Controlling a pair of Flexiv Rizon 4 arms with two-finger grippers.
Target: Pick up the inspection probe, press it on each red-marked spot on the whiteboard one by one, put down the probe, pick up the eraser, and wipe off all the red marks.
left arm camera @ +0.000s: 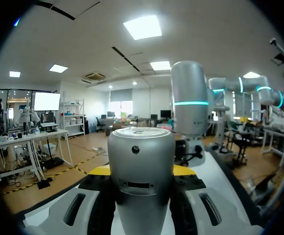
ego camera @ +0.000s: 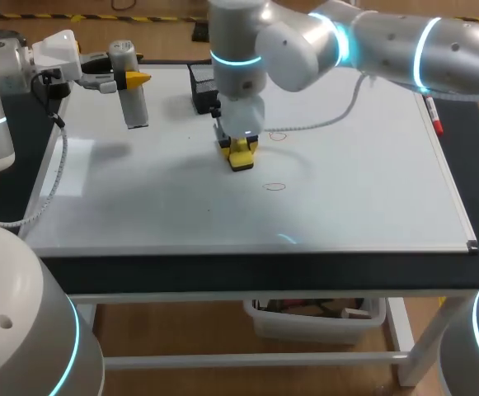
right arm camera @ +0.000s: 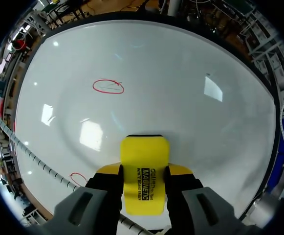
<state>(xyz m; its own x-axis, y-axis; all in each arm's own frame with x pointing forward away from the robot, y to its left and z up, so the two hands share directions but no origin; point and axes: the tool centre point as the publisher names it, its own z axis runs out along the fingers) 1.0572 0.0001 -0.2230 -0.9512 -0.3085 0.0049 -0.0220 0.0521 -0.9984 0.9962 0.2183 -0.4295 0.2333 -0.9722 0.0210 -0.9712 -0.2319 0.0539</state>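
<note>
A white whiteboard (ego camera: 371,190) covers most of the dark table, and 2 red marks show on it. One red oval (ego camera: 274,186) lies near the board's middle, and a second red oval (ego camera: 278,136) sits just beside the right arm's gripper.

The right gripper (right arm camera: 144,170) comes in from the right and points down at the board's middle. Its 2 yellow-tipped fingers are closed on the yellow eraser (right arm camera: 144,176) from both sides. The eraser's lower end is at the board's surface. In the right wrist view, one oval lies ahead of the eraser, well apart from it. The other is beside a finger, partly hidden by a ribbed cable (right arm camera: 39,164).

The left gripper (left arm camera: 141,171) is at the board's far left corner. Its fingers clamp the grey cylindrical probe (ego camera: 130,82), which stands nearly upright. I cannot tell whether its lower end touches the board.

A black box (ego camera: 202,87) stands at the board's far edge, behind the right arm. A red marker (ego camera: 433,115) lies along the board's right edge.
</note>
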